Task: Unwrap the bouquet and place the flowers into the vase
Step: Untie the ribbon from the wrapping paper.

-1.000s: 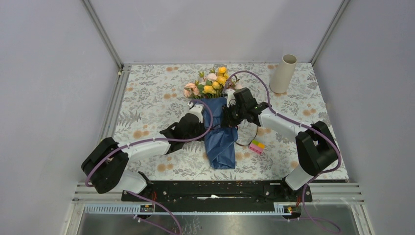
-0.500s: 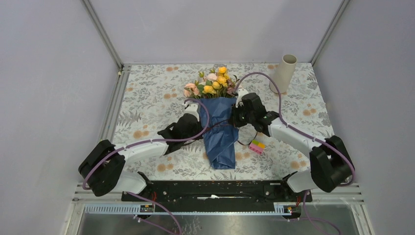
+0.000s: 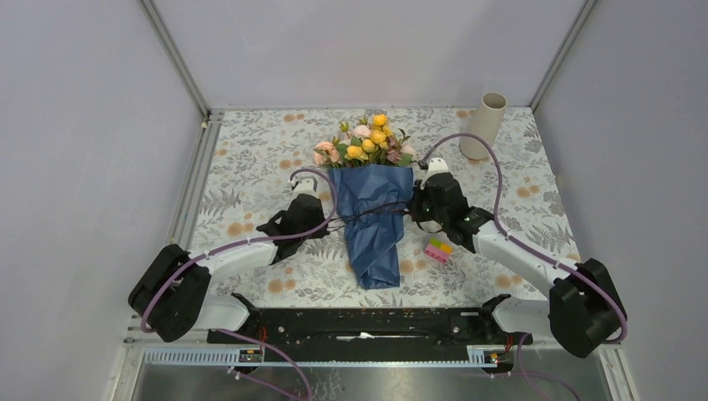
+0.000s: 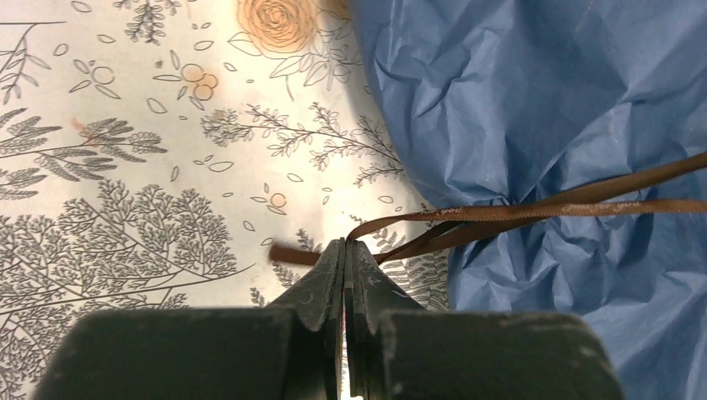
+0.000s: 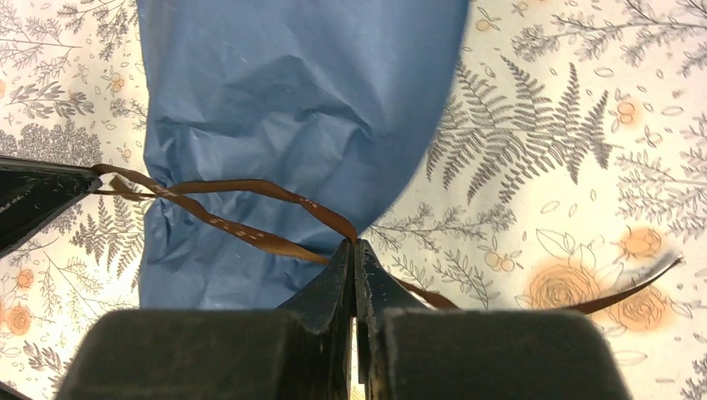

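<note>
Now the bouquet (image 3: 373, 213) lies between left pincer (image 4: 345, 250) and right pincer (image 5: 353, 250), both clamped on its ribbon (image 4: 534, 208).

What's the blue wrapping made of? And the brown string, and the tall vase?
Blue wrapping: probably thin matte paper; it holds crinkles and creases. Brown ribbon: flat, faintly shiny, likely satin fabric. Vase: smooth matte beige, maybe ceramic or plastic; hard to tell.
</note>
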`<state>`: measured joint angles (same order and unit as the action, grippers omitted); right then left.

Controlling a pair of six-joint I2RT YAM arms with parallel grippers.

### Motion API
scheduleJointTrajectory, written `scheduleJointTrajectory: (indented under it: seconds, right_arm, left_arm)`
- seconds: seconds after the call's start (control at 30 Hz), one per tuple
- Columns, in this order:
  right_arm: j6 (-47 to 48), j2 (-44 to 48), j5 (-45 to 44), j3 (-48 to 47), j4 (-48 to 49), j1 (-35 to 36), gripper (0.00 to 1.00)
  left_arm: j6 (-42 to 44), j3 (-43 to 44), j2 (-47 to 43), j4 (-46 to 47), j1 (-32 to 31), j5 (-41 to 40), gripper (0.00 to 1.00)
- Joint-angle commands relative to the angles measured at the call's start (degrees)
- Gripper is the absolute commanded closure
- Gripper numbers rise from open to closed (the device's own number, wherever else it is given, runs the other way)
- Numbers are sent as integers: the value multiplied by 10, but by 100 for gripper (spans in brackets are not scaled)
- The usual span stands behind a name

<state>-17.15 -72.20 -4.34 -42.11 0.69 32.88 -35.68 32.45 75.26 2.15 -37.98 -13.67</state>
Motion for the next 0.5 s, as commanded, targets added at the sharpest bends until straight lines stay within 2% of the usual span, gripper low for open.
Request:
scheduleJointTrajectory:
  seconds: [0.0,0.27,0.47]
  right_arm:
    - [-29,56,-61,27,39,0,100]
    - [-56,120,-137,73,36,-1,100]
    - [-107,132,-126,82,15,0,100]
  left_arm:
    - [-11,-15,-24,0,15,-17,100]
    - [-20,-17,-27,-13,26,-11,100]
    - [2,-9,-19,-10,26,7,100]
